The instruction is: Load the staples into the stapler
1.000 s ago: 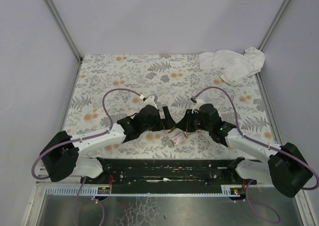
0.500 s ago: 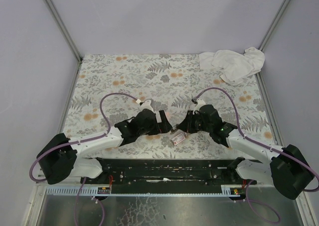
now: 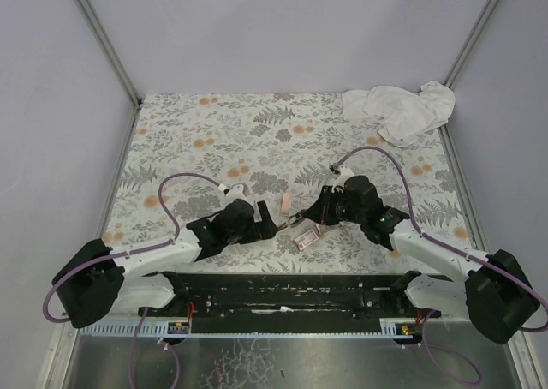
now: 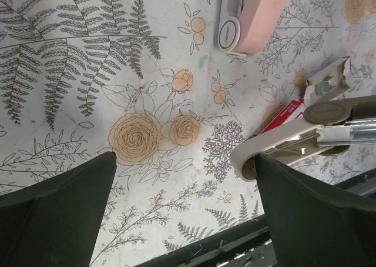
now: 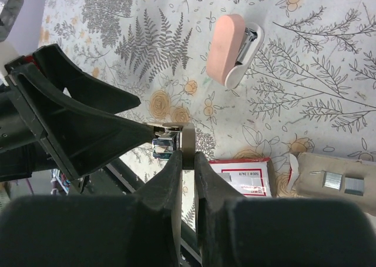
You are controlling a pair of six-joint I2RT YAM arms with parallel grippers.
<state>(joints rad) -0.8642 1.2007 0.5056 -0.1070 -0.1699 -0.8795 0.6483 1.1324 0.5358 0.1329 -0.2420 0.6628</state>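
Beside the staples box (image 5: 242, 176) at the table's (image 3: 214, 132) near edge, a tan-and-metal piece (image 5: 170, 139) is being clamped by the right fingers (image 5: 167, 184), the left fingers (image 4: 59, 214) being held apart.

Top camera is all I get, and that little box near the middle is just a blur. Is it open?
Observer: Yes. The right wrist view shows its tan inner tray lying outside the red sleeve, two staple strips in it.
Operator: Is the right claw holding anything?
Observer: The right gripper is shut on a tan-and-metal piece; I cannot tell what it is.
Operator: And the left?
Observer: The left gripper is open, gripping nothing.
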